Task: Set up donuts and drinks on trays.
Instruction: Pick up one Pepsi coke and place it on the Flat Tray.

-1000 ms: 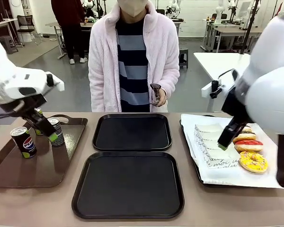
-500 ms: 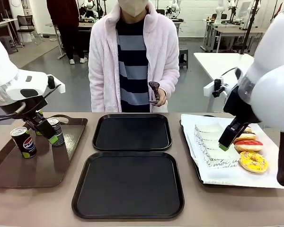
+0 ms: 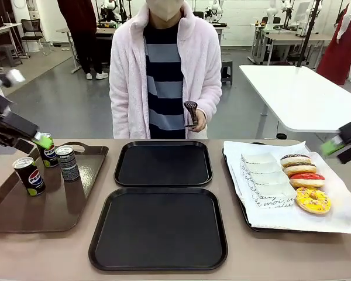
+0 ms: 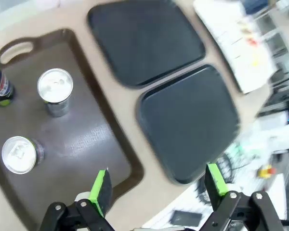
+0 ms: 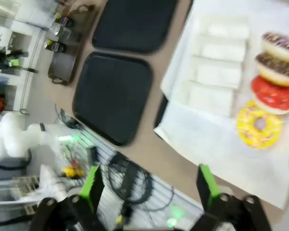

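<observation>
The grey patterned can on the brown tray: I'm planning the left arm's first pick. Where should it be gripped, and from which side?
Grip the grey patterned can around its straight mid-body, coming from its open side toward the black trays. It stands upright, and a Pepsi can stands close at its far left, so the open side likely leaves most finger room.

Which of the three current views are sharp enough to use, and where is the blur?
Front view: black trays and donuts crisp; left gripper and right gripper smeared at the picture's edges. Left wrist view: motion blur, worst toward the upper right; cans readable. Right wrist view: soft throughout, donuts smeared though their colours can be told apart.
</observation>
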### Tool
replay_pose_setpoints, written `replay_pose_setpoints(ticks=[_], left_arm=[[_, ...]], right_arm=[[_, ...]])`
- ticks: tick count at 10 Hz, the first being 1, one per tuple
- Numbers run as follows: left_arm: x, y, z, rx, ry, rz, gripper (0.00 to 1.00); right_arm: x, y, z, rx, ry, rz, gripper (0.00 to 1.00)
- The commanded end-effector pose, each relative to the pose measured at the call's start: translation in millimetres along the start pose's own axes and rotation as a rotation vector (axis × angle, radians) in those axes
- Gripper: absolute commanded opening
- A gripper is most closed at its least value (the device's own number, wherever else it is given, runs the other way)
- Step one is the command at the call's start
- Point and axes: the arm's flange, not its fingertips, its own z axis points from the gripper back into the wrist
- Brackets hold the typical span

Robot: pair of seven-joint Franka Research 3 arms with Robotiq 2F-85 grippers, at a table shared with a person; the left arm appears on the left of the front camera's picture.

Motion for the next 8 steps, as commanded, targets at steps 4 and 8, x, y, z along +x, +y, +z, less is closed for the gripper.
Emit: replay_pose_setpoints(ticks=[4, 8], left_arm=[[-33, 89, 64, -0.320, -0.172, 0.276, 1.00], [-62, 138, 98, -0.409, -0.284, 0.395, 1.00]], right_arm=[[-12, -103, 63, 0.399, -0.170, -0.332, 1.00], [-50, -166, 85, 0.517, -0.172, -0.389, 1.00]])
